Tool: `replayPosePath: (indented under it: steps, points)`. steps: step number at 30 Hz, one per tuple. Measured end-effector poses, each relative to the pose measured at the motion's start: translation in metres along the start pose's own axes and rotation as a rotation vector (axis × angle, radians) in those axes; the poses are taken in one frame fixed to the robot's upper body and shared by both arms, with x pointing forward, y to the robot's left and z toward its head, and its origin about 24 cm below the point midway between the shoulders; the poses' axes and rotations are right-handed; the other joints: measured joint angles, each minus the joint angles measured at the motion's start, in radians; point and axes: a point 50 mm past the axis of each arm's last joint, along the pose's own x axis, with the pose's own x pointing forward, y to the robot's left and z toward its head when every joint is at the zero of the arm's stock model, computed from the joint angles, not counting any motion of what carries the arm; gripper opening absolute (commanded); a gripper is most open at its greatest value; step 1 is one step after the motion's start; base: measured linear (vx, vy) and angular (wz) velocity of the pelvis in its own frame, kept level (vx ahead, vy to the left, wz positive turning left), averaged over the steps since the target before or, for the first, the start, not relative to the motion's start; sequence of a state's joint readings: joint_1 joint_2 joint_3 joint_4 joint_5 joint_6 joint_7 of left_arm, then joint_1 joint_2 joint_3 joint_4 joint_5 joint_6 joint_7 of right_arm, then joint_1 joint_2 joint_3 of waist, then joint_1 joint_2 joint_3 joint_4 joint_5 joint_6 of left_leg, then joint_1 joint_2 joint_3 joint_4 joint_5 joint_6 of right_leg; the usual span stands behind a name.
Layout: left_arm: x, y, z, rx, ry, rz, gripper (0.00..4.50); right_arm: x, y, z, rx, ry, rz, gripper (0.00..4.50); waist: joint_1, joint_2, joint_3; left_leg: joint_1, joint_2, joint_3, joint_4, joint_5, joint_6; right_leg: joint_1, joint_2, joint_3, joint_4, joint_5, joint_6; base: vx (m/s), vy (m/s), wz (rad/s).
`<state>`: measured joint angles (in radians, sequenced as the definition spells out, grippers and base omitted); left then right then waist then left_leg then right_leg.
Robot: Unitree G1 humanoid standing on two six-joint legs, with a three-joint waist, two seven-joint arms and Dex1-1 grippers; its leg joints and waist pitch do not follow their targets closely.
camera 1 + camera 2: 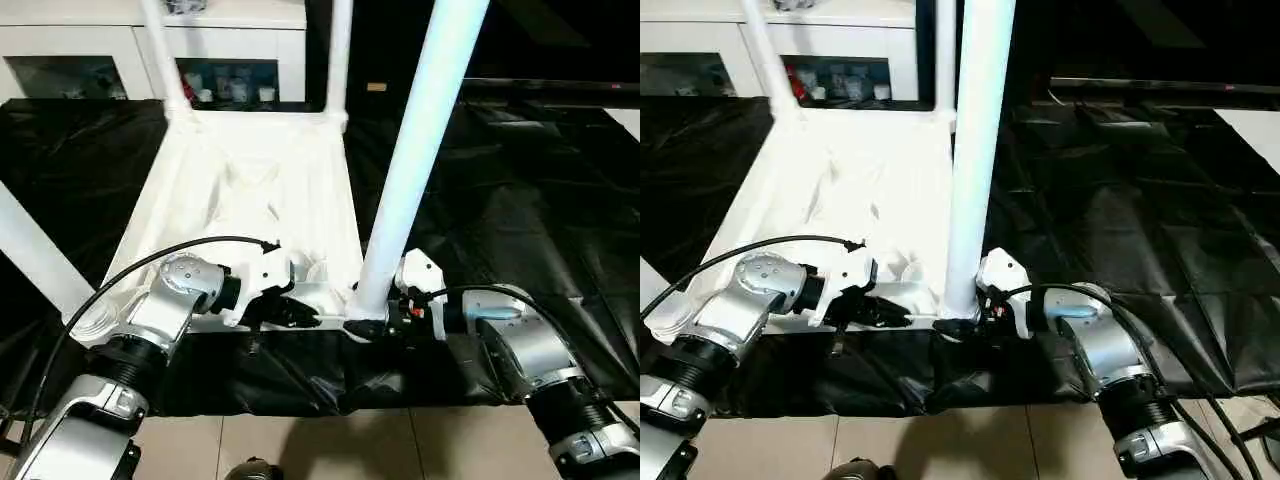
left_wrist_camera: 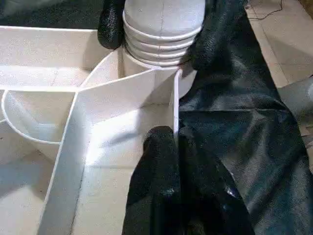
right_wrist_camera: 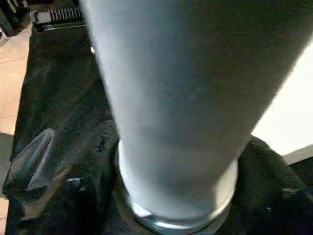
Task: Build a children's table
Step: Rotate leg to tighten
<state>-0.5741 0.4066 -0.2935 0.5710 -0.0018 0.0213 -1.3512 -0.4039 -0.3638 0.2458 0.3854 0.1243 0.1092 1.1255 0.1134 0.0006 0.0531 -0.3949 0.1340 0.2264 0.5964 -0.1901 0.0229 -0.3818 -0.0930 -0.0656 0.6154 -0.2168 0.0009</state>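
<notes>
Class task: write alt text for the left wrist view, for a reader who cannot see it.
The left pincer, shut, pinches a thin white rib of the upturned table top. Beyond it, the ribbed base of a white leg sits in a corner socket, with the right pincer's black fingers on either side. Black sheeting lies beside the top.

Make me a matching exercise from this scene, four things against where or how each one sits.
1 white plastic table top
2 white tubular leg
3 black plastic sheet
4 white glass-door cabinet

A at the back, beyond the sheet
B standing in a near corner socket
C lying upside down
D spread under the table

Pairs: 1-C, 2-B, 3-D, 4-A
</notes>
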Motion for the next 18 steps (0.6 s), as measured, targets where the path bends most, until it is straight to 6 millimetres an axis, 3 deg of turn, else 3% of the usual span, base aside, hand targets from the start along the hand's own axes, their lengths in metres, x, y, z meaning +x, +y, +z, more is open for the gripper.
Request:
replayPosePath:
  steps: [7,15,18]
  points:
    - [0.004,0.001,0.001,0.006,-0.008,0.025,0.0,0.005,0.002,-0.001,0.028,-0.027,-0.04,2.71,-0.001,0.0,0.0,0.001,0.0,0.0,0.0,0.0,0.0,0.0,0.0,0.0,0.001,0.0,0.0,0.0,0.0,0.0]
    - [0.027,0.022,0.011,-0.03,0.0,0.306,0.0,0.03,-0.024,-0.003,0.17,-0.1,-0.521,2.7,-0.035,-0.002,0.0,0.006,0.0,-0.001,0.0,0.001,-0.001,0.001,-0.001,0.001,-0.003,0.002,-0.004,0.0,0.0,0.0]
    - [0.034,0.024,0.014,-0.045,-0.001,0.359,0.0,0.036,-0.027,-0.001,0.209,-0.114,-0.624,2.7,-0.045,-0.002,0.0,0.006,0.0,-0.001,0.0,0.001,-0.001,0.0,-0.001,0.001,-0.004,0.004,-0.006,0.0,0.0,0.0]
